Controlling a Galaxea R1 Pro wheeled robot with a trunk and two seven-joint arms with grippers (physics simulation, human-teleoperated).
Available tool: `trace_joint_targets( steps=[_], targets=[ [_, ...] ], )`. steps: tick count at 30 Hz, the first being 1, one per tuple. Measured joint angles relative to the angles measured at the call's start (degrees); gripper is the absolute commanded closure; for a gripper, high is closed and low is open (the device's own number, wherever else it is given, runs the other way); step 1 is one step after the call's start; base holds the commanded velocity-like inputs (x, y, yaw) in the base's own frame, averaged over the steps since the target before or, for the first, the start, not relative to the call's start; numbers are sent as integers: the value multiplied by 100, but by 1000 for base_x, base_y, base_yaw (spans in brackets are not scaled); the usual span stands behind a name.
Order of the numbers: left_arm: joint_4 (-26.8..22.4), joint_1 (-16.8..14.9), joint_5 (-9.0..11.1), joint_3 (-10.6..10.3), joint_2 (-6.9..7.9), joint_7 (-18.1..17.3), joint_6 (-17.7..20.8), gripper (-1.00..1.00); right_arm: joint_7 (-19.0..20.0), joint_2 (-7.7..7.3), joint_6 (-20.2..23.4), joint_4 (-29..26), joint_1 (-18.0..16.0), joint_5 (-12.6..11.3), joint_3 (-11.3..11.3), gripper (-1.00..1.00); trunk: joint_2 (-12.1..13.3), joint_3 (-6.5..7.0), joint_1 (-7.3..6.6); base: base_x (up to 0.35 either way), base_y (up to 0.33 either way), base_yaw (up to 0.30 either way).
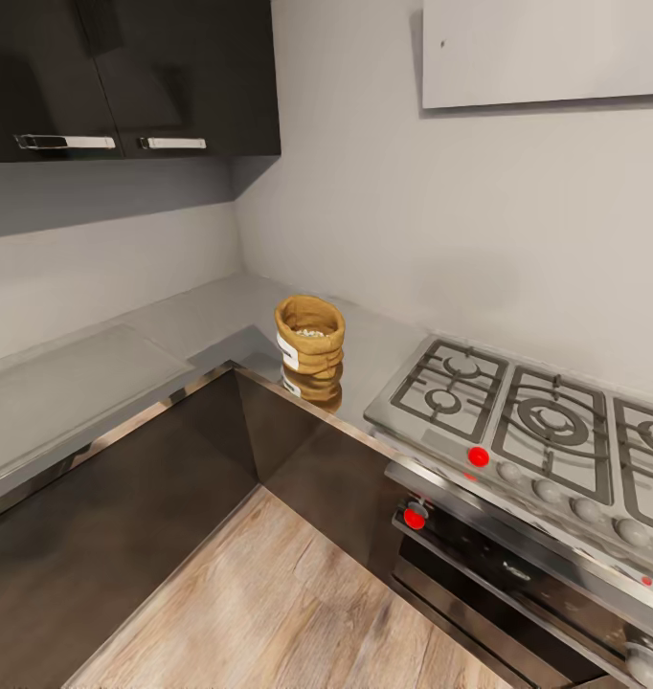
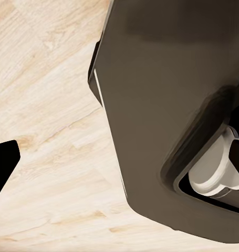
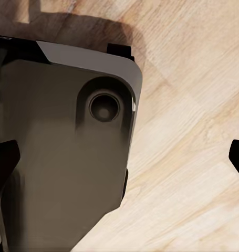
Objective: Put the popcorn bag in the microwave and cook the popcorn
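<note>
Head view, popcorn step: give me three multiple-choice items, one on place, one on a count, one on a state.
1. Where does the popcorn bag stand?
A. on the stove grates
B. on the countertop near its inner corner, left of the stove
C. on the floor

2. How many handles show on the upper cabinets?
A. two
B. four
C. none

3. What state is the bag in?
A. lying on its side
B. folded shut
C. upright, top open

Key: 1 B, the popcorn bag sits on the countertop beside the stove. 2 A, two handles on the upper cabinets. 3 C, the rolled rim faces up with pale bits inside.
</note>
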Motion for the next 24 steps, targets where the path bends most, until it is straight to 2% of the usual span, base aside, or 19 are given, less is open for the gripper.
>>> trace_joint_targets(
  steps=[10,15,18,20,21,22,23,24],
  targets=[
    [0,0,0,-1,0,0,0,-100,18,-37,13,0,-2,-4,-5,-100,0,0,0,0,0,0],
    [0,-1,0,-2,-8,-5,0,-100,53,-13,-2,-32,-6,80,31,-100,0,0,0,0,0,0],
    [0,-1,0,-2,-7,-6,1,-100,85,-3,-4,-166,-5,98,27,-100,0,0,0,0,0,0],
    [1,-1,0,-2,-2,-5,0,-100,95,7,44,-491,-7,102,26,-100,0,0,0,0,0,0],
    [0,-1,0,-2,-2,-5,0,-100,97,9,132,-668,-9,101,29,-100,0,0,0,0,0,0],
    [-5,-1,0,-3,-1,-5,0,-100,110,12,658,-1245,-12,184,177,-100,0,1,0,0,0,0],
    [-6,-1,0,-3,0,-5,0,-100,159,16,1005,-1684,-9,238,353,-100,0,1,0,0,0,0],
    [-7,-1,0,-3,0,-5,0,-100,342,27,1505,-2258,-12,267,663,-100,0,1,0,0,0,0]
  ],
)
